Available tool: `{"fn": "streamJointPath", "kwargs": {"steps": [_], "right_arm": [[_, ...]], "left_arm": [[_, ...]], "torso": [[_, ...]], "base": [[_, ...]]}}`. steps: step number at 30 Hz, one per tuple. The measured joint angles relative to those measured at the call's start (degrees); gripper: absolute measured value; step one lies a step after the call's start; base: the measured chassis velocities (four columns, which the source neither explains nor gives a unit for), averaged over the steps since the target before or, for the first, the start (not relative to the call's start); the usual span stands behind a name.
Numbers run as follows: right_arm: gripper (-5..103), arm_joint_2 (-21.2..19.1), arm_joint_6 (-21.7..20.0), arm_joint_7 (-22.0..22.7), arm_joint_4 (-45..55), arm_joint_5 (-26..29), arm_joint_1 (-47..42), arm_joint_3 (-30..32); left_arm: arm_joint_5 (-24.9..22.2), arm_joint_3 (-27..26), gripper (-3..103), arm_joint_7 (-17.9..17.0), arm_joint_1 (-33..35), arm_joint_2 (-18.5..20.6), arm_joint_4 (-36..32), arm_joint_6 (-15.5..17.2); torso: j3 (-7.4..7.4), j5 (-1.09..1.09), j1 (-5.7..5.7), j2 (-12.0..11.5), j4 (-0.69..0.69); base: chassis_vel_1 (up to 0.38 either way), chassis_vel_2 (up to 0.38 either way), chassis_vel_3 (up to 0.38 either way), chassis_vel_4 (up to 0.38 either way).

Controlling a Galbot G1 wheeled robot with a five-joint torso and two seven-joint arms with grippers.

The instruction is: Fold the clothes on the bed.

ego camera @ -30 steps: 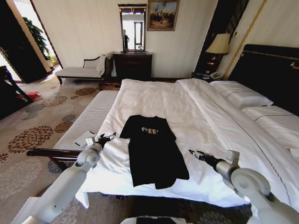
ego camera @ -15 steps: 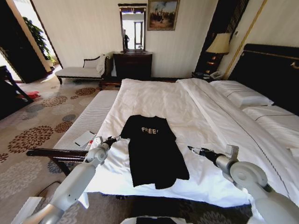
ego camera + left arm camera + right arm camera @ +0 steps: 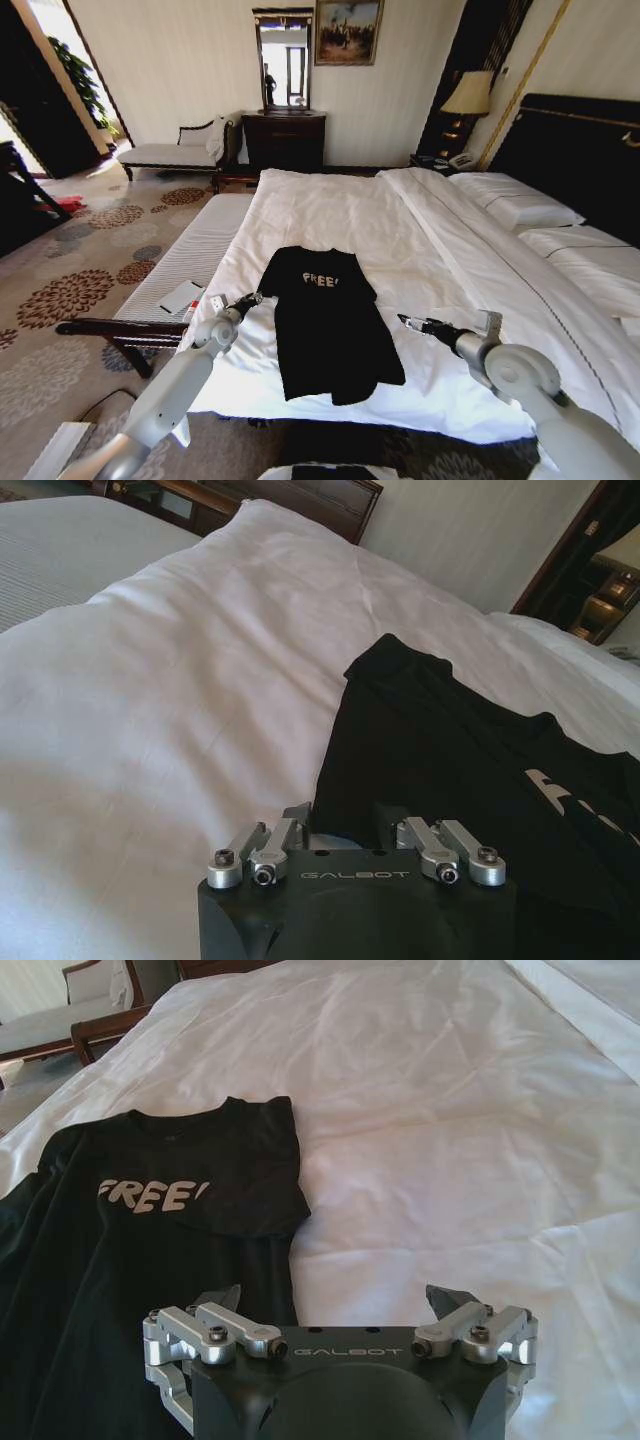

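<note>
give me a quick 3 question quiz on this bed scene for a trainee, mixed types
1. True or false: the black T-shirt lies flat on the bed with its "FREE" lettering facing up.
2. Multiple choice: where are the two grippers?
A. both clamped on the shirt's hem
B. left gripper by the shirt's left sleeve, right gripper over the sheet to the shirt's right
C. both resting on the pillows
3. Fill in: to the left of the bed stands a narrow white-striped ____.

Key: 1 true. 2 B; the right wrist view shows the right gripper's fingers spread. 3 bench.
</note>
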Motion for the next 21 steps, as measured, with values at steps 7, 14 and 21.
{"fn": "streamJointPath", "kwargs": {"steps": [7,14,21], "right_arm": [[100,0.11,-0.02,0.13,-0.07,-0.2,-0.02,-0.06],[100,0.35,-0.02,0.34,-0.51,-0.91,0.63,-1.06],[100,0.35,-0.01,0.37,-0.8,-1.21,1.17,-1.26]], "left_arm": [[-0.31,-0.21,15,-0.59,0.26,0.32,-0.25,-0.48],[-1.95,-1.61,0,-1.72,1.21,1.29,-1.78,-0.56],[-3.75,-4.41,0,-2.35,2.18,3.39,-2.11,-0.68]], "torso": [[0.0,0.0,0.0,0.0,0.0],[0.0,0.0,0.0,0.0,0.0],[0.0,0.0,-0.01,0.0,0.01]], "base": [[0.0,0.0,0.0,0.0],[0.0,0.0,0.0,0.0],[0.0,0.0,0.0,0.0]]}}
